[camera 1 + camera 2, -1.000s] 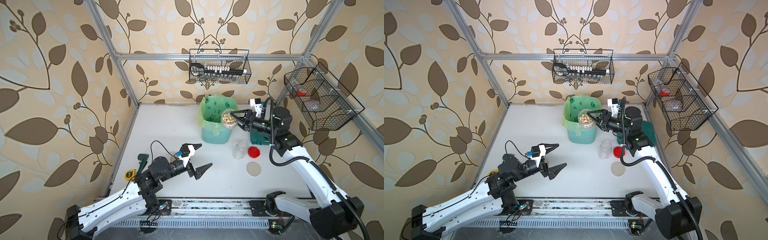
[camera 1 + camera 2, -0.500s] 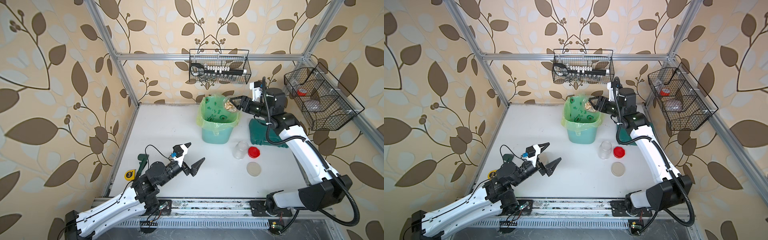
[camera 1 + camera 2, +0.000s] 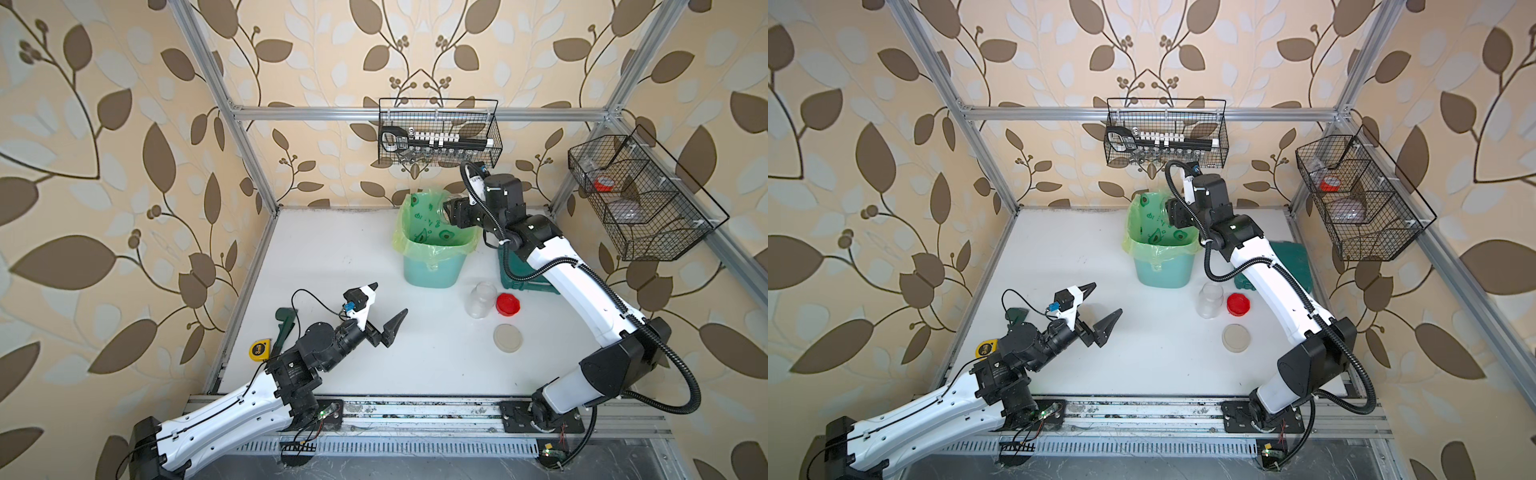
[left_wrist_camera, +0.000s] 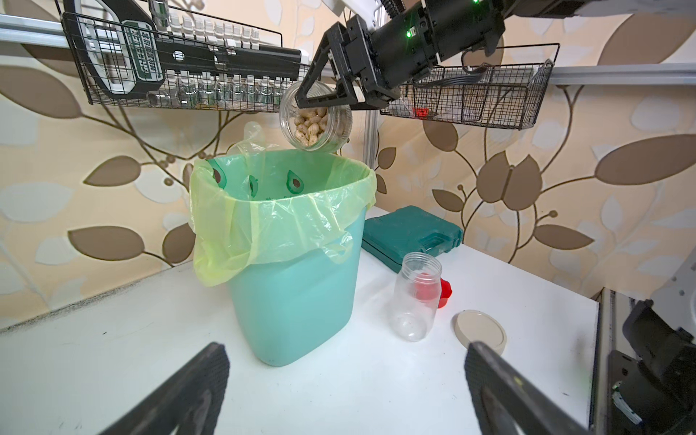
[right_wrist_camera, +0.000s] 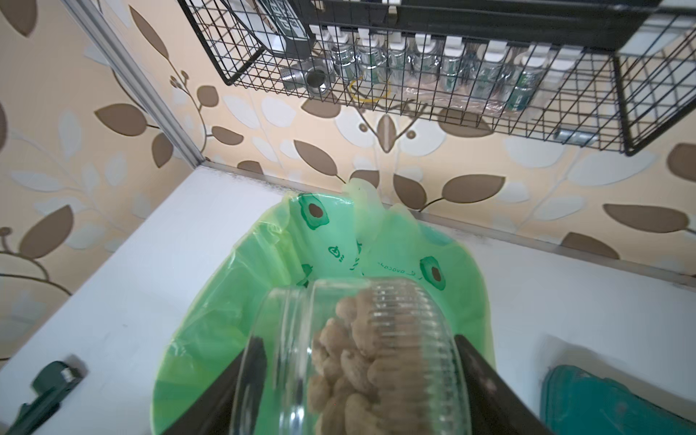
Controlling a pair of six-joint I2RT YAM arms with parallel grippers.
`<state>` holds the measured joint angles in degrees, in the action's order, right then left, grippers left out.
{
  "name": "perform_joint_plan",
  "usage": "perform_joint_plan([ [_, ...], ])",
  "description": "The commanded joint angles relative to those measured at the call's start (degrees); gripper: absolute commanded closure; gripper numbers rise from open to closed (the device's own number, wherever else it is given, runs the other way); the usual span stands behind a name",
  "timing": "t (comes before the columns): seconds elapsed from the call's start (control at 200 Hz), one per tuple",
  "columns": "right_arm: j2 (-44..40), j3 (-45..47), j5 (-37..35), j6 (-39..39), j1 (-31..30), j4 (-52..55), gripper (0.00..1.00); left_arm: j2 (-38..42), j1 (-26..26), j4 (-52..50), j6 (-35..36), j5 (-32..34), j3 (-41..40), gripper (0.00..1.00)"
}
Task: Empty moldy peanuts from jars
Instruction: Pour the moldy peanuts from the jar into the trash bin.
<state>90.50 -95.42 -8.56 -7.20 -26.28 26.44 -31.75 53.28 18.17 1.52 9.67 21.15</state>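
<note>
Clamping a squat jar (image 4: 315,116) of moldy peanuts (image 4: 309,126) between its jaws, the right gripper (image 5: 357,373) holds it tilted over the bin (image 3: 432,270), above centre in both top views; the left gripper (image 3: 390,298) jaws gape wide, lower left.

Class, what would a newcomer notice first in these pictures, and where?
A tilted clear jar of pale peanuts, gripped in the right arm's jaws, hangs over the mint-green bin with its green bag at the back of the table. Nearby stands an empty jar beside a red lid.
</note>
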Motion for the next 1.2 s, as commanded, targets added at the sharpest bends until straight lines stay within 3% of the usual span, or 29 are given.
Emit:
perform_joint_plan([
  [0.0,0.99,-3.32,-10.71,7.80,-2.75,-2.44,1.00,0.54,0.25,2.50,0.62,1.62,-0.49,0.01],
  [0.35,4.63,-5.01,-25.76,18.93,-8.99,-3.96,1.00,0.65,0.25,2.20,0.72,1.76,-0.49,0.01],
  [0.72,5.36,-6.45,-30.23,23.56,-10.52,-3.55,1.00,0.02,0.27,2.26,0.70,1.67,-0.32,0.01],
  [1.195,7.74,-5.78,-40.11,36.72,-16.07,-7.72,1.00,0.19,0.25,1.86,0.72,1.69,-0.22,0.01],
])
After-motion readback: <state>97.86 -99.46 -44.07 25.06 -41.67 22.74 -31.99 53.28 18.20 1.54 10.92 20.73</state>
